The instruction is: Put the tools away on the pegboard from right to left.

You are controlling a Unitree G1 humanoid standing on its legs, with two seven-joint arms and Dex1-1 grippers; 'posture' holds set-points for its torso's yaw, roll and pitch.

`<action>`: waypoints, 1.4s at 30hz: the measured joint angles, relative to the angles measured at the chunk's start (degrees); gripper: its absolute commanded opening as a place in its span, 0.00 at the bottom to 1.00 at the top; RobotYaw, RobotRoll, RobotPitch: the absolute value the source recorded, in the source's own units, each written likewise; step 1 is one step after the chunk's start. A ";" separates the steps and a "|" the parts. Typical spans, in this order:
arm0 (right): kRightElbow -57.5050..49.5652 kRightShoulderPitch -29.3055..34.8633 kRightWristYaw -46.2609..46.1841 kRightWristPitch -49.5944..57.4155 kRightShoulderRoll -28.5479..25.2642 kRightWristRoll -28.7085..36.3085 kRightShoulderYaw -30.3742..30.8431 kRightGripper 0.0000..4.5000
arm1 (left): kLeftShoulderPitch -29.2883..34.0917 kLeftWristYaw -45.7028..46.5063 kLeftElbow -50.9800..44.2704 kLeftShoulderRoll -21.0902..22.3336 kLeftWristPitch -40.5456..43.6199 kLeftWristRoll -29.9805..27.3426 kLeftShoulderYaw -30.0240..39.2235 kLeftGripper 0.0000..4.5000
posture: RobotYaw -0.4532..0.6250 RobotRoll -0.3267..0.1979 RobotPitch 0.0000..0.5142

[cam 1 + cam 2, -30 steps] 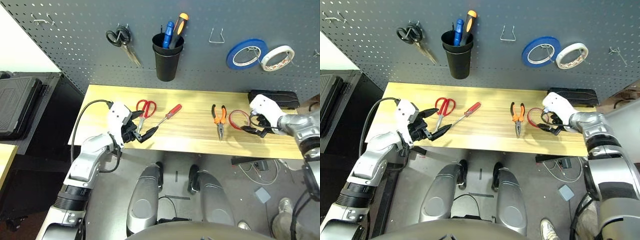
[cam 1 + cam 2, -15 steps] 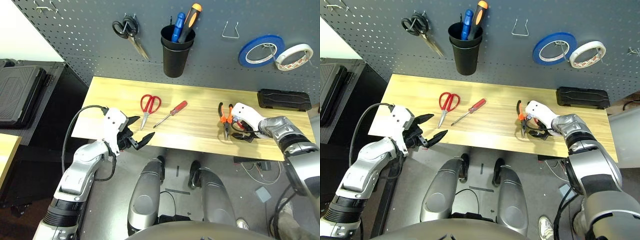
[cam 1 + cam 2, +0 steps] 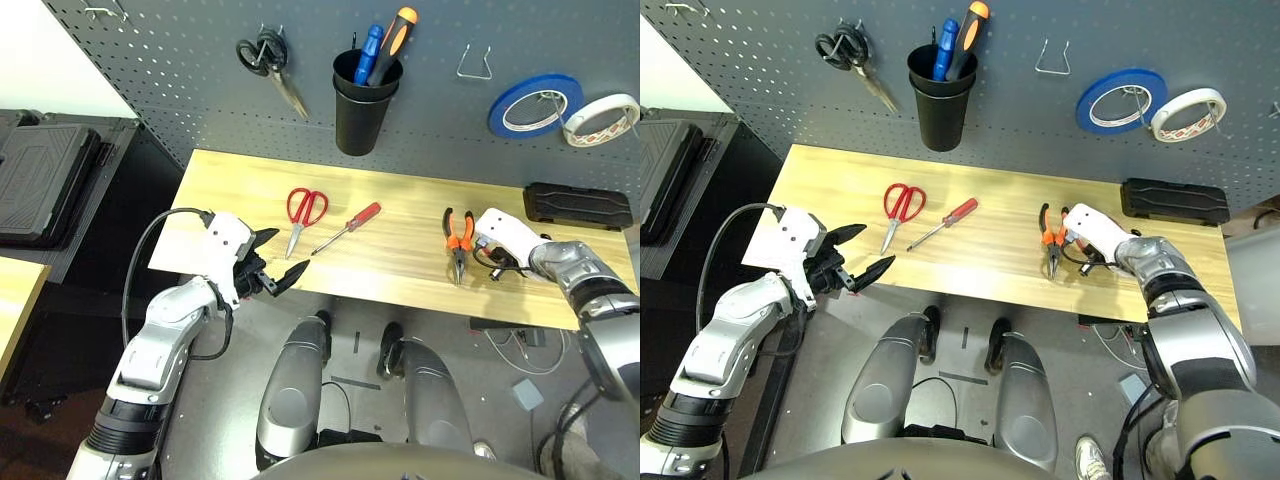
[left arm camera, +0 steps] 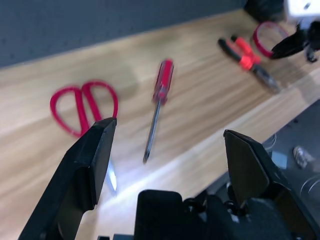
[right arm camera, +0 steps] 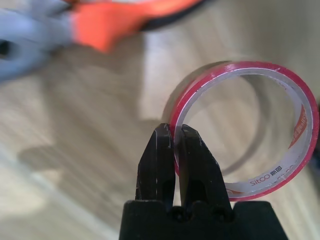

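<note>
My right gripper is shut on the rim of the thin red tape ring, which stands on the wooden table just right of the orange-and-black pliers. From the left wrist the ring shows beside those pliers. The red-handled screwdriver and red-handled scissors lie further left. My left gripper hovers open at the table's front edge, near the scissors' tip, holding nothing. The dark grey pegboard rises behind the table.
On the pegboard hang black-handled scissors, a black cup with screwdrivers, an empty wire hook, a blue tape roll and a white one. A black case lies at the table's back right.
My right gripper has closed from open onto the red tape ring's rim and sits closer to the pliers. The camera has shifted. My left gripper stays open in much the same spot.
</note>
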 measured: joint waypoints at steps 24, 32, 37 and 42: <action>-19.46 26.47 -28.50 -25.00 -3.47 3.89 -12.96 0.01 | -6.03 -6.88 -14.37 -0.37 -3.75 -5.75 -6.41 1.00 | 0.70 0.62 0.54; -16.25 24.61 -40.77 -27.83 -9.36 1.31 -14.85 0.01 | -10.35 -8.77 -14.95 0.18 -3.90 -6.30 -7.42 1.00 | 0.68 0.62 0.52; -13.04 20.54 -43.83 -30.12 -11.22 0.49 -15.12 0.01 | -12.18 -8.71 -15.16 -0.58 -3.92 -6.53 -7.61 1.00 | 0.68 0.62 0.51; -9.76 16.28 -43.84 -31.88 -11.52 -0.09 -14.94 0.01 | -14.09 -8.37 -14.91 -1.53 -3.98 -7.67 -7.64 1.00 | 0.66 0.62 0.51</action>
